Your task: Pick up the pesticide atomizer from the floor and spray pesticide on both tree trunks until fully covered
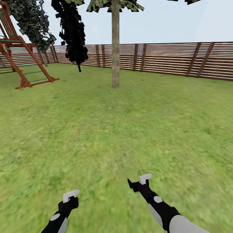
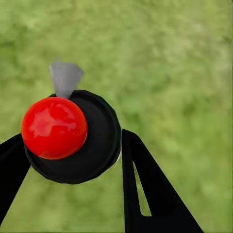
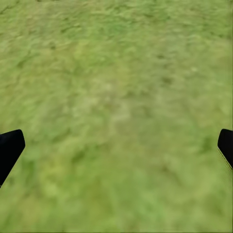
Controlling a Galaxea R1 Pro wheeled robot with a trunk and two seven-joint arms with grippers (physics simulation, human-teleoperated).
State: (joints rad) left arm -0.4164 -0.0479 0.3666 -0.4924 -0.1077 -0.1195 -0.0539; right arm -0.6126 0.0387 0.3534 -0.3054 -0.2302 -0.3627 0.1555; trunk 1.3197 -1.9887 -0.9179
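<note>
In the left wrist view the pesticide atomizer (image 2: pixel 73 141), a round black body with a red knob and a grey nozzle, sits between the black fingers (image 2: pixel 145 189) of my left gripper (image 2: pixel 73 145), which is shut on it. Low in the head view, that left gripper (image 1: pixel 70 195) hovers over the grass. My right gripper (image 1: pixel 137 180) hangs open over bare lawn, its fingertips (image 3: pixel 10 148) far apart in the right wrist view. One tree stands straight ahead with a thick beige-grey trunk (image 1: pixel 115 48), well beyond both grippers.
A brown slat fence (image 1: pixel 168 58) bounds the lawn at the back. A black conifer (image 1: pixel 74 32) stands left of the trunk, and a red-brown play frame (image 1: pixel 22 61) stands at far left. Open grass (image 1: pixel 116 129) lies between me and the tree.
</note>
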